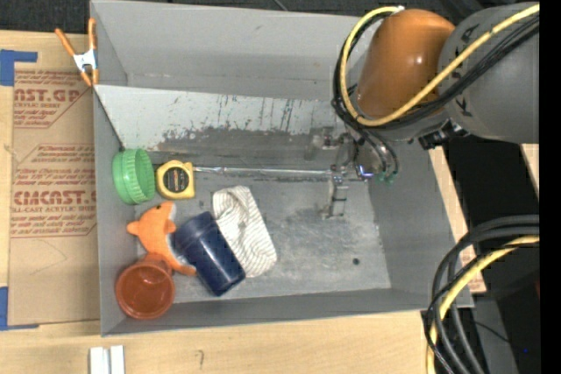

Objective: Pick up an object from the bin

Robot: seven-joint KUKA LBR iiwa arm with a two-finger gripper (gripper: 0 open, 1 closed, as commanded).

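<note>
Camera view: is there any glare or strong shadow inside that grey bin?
In the camera view, light is soft: a dull sheen streaks the bin's back wall, only a faint shadow lies under the end effector, and the dark blue cup shades the floor slightly.

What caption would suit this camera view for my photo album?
Robot gripper down in the grey bin, apart from a striped cloth, blue cup and yellow tape measure.

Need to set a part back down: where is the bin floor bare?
Bare: from the striped cloth to the right wall, around the end effector. Crowded: left front, with green lid, tape measure, orange toy, blue cup, orange bowl.
</note>
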